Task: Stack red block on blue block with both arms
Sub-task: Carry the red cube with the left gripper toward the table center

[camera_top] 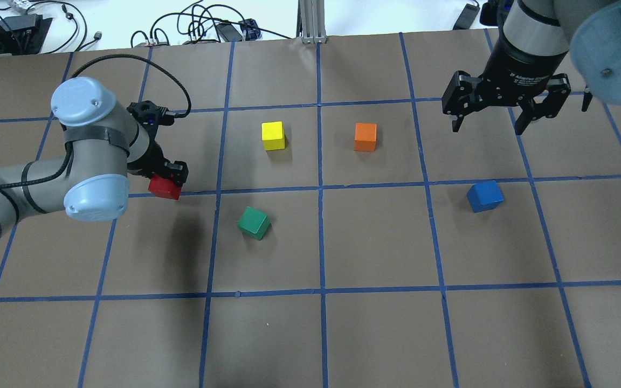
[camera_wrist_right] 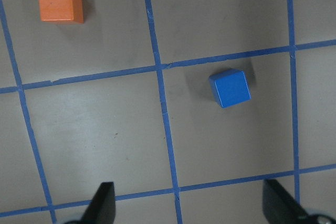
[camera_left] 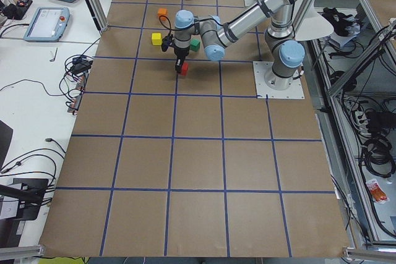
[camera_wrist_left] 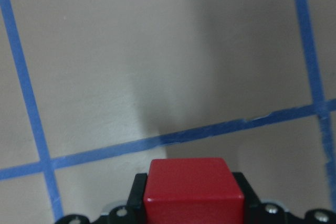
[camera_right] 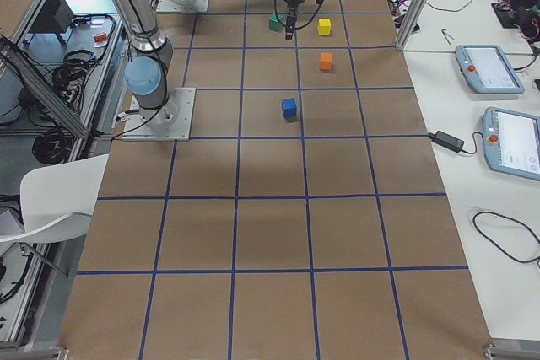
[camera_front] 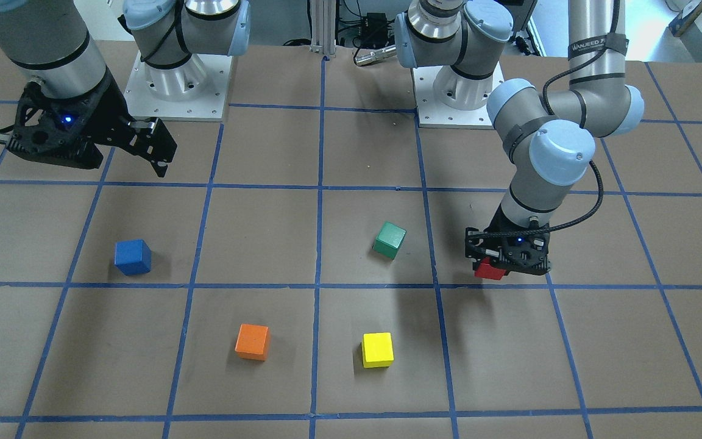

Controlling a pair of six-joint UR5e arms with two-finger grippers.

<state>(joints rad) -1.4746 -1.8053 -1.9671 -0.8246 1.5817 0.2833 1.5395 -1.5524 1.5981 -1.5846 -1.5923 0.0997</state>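
The red block [camera_wrist_left: 194, 195] is clamped in the left gripper [camera_front: 492, 270], whose jaws are closed on two opposite faces. The block appears lifted clear of the table [camera_top: 310, 334], though contact cannot be ruled out. It is located toward the table's left end. The green block [camera_top: 254, 222] lies nearby. The yellow block [camera_top: 273, 135] and orange block [camera_top: 365, 137] sit nearer the far edge. The blue block [camera_top: 484, 196] rests toward the right end, near the right gripper [camera_top: 487, 130], which is empty with its jaws spread wide.

Red block [camera_top: 164, 188] gripped in left jaws, apparently lifted, blue block [camera_top: 484, 196] resting free
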